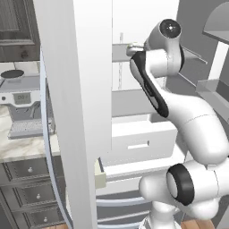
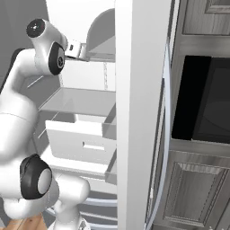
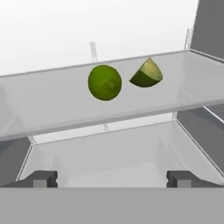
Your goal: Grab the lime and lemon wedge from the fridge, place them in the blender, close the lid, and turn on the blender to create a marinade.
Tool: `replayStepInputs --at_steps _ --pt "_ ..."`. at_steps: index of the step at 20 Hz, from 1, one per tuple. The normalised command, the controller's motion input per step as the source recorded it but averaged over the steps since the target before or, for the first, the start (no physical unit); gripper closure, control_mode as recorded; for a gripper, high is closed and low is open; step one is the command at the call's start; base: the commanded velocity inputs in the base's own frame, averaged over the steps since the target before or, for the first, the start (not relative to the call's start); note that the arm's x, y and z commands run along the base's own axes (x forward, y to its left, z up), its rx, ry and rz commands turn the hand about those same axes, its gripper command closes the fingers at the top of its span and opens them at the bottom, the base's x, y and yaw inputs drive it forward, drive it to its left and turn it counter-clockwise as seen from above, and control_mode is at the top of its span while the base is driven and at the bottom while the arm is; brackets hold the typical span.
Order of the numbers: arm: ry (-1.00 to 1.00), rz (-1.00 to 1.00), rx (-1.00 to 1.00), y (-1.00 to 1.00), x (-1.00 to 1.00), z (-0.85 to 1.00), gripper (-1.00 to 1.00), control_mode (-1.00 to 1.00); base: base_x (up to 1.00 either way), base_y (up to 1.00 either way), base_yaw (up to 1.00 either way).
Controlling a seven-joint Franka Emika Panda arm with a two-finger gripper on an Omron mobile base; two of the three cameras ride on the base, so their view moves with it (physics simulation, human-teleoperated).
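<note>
on fridge shelf point(image 3: 52, 109): lime point(image 3: 105, 82) beside lemon wedge point(image 3: 147, 73); hand point(image 3: 112, 178) released, empty.

- The left base view looks from behind the arm's left side, forward and down, past the open door point(image 1: 74, 112) into the fridge point(image 1: 143, 134).
- The right base view looks from behind the arm's right side; both views share the fridge drawer point(image 2: 83, 141).
- The hand view faces a glass shelf point(image 3: 52, 107) from close by.

A kitchen: open fridge point(image 1: 134, 134), marble counter point(image 1: 22, 147), built-in oven point(image 2: 202, 103).
</note>
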Motion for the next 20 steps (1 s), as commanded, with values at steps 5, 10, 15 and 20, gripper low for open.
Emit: replayStepInputs --at_steps 5,10,15,20 --pt "0.01 0.01 -0.01 0.00 0.18 -0.07 -1.00 -1.00 0.00 0.00 0.00" --pt "0.00 0.00 0.00 0.00 0.52 -0.02 -1.00 -1.00 0.00 0.00 0.00" --pt "0.00 0.00 0.00 0.02 0.71 -0.19 -1.00 -1.00 0.00 0.00 0.00" --pt "0.00 0.00 0.00 0.00 0.60 -0.08 -1.00 -1.00 0.00 0.00 0.00"
